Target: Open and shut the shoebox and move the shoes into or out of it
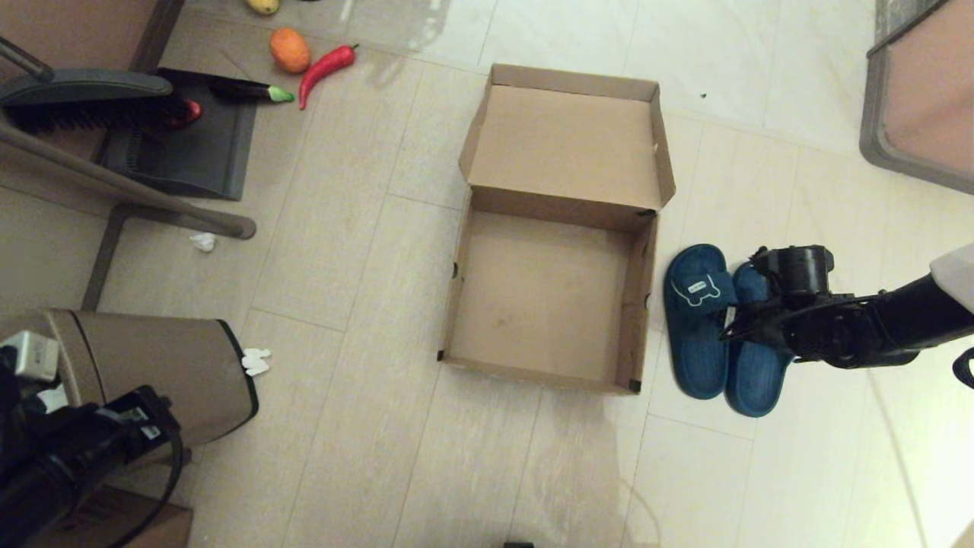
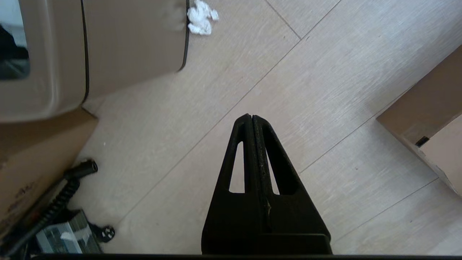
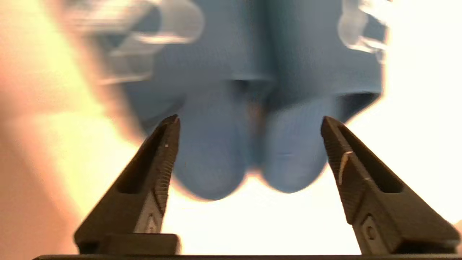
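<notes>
The brown cardboard shoebox [image 1: 487,301] stands open on the floor, its lid [image 1: 567,144] folded back and its inside bare. Both navy slippers [image 1: 696,335] lie side by side on the floor just right of the box. One strap's white mark faces up; the right slipper's strap is under my arm. My right gripper [image 1: 736,323] hovers over them, open. In the right wrist view the fingertips [image 3: 169,124] straddle the pair of slippers [image 3: 249,144] without touching. My left gripper [image 2: 249,117] is parked at the lower left, shut on nothing; a shoebox corner [image 2: 429,126] shows in its view.
A tan trash bin [image 1: 152,365] stands at the lower left with crumpled tissue [image 1: 256,361] beside it. Farther back lie a dustpan and brush [image 1: 152,122], a toy orange [image 1: 290,50], red chilli [image 1: 326,68] and eggplant [image 1: 251,91]. Furniture [image 1: 921,91] fills the upper right corner.
</notes>
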Robot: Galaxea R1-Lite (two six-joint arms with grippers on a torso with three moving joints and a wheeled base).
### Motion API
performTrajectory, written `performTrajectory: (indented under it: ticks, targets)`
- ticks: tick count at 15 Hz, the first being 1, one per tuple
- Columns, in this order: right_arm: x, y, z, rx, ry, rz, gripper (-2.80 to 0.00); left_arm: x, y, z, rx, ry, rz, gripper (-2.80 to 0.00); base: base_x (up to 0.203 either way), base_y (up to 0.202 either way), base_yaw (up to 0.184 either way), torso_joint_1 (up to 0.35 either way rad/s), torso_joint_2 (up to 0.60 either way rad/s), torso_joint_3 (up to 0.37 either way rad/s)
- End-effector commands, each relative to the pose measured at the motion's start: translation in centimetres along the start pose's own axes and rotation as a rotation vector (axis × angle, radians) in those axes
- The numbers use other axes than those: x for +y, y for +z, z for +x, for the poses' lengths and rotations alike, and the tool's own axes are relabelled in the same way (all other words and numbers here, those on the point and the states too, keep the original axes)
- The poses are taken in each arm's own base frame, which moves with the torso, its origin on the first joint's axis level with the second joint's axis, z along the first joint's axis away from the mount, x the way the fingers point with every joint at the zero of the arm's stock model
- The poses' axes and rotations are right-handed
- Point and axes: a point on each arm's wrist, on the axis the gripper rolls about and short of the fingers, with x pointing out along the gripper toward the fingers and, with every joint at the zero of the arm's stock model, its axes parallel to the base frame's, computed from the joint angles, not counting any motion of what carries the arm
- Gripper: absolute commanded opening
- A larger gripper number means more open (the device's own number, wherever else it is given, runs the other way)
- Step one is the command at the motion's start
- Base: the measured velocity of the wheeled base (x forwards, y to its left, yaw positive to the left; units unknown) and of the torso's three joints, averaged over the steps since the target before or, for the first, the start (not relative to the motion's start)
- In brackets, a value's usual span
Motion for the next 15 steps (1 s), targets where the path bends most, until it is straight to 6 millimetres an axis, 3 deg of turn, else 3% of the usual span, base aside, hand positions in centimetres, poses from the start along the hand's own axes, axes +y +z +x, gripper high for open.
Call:
performTrajectory:
  ticks: [1,5,6,9,10,12,15]
  targets:
    - [2.2,1.4,-2.7,-0.058,0.071,-0.008,0.00,0.1,-0.6,0.3,0.027,0.010,-0.007,-2.80,0.000,0.000,0.000,0.000,0.00,0.000]
    - [8.3,3.3,-7.9,-0.121,0.184,-0.059,0.00,-0.3,-0.4,0.9,0.031,0.000,-0.004,-2.80,0.000,0.000,0.000,0.000,0.00,0.000]
    - [9.6,4.0,-8.9,-0.147,0.217,-0.061,-2.80,-0.5,-0.4,1.2,0.038,-0.005,0.000,-2.80,0.000,0.000,0.000,0.000,0.00,0.000]
    - [13.9,4.1,-12.0,-0.138,0.331,-0.105,-2.80,-0.8,0.0,1.8,0.036,-0.015,0.000,-2.80,0.000,0.000,0.000,0.000,0.00,0.000]
    - [15.6,3.2,-12.4,-0.123,0.369,-0.129,-2.80,-0.9,0.1,1.8,0.035,-0.015,0.000,-2.80,0.000,0.000,0.000,0.000,0.00,0.000]
    - [19.0,0.4,-12.3,-0.076,0.424,-0.188,-2.80,-0.9,0.2,1.6,0.024,-0.019,0.001,-2.80,0.000,0.000,0.000,0.000,0.00,0.000]
    - [23.6,-3.1,-10.2,-0.038,0.464,-0.232,-2.80,-1.2,0.2,1.3,0.027,-0.056,0.008,-2.80,0.000,0.000,0.000,0.000,0.00,0.000]
